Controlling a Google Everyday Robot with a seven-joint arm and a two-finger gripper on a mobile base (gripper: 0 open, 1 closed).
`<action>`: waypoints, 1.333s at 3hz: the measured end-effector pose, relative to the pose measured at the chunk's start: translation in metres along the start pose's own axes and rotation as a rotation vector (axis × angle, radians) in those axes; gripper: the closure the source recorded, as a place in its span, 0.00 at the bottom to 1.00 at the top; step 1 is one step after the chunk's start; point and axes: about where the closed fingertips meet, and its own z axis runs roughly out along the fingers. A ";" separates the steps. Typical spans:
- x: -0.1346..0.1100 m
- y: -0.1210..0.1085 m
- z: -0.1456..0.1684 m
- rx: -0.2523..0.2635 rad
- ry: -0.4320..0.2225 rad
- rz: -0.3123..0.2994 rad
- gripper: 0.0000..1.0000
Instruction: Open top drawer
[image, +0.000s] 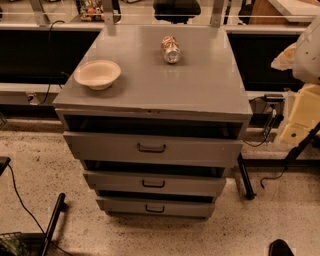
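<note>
Top drawer (152, 148) (one of three); gripper (300, 117) at right edge.

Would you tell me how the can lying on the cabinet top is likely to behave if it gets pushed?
The can lies on its side on the smooth cabinet top, so it would probably roll. It looks like thin metal, likely light and easily dented. The hand is in view at the right edge.

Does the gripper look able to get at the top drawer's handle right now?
Probably yes: the top drawer has its handle facing out, nothing before it; the bowl and can sit on the cabinet top. The gripper is in view at the right edge.
</note>
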 end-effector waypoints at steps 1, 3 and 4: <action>0.000 0.000 0.000 0.000 0.000 0.000 0.00; -0.002 0.033 0.058 0.007 -0.144 -0.006 0.00; -0.001 0.035 0.082 0.044 -0.191 0.009 0.00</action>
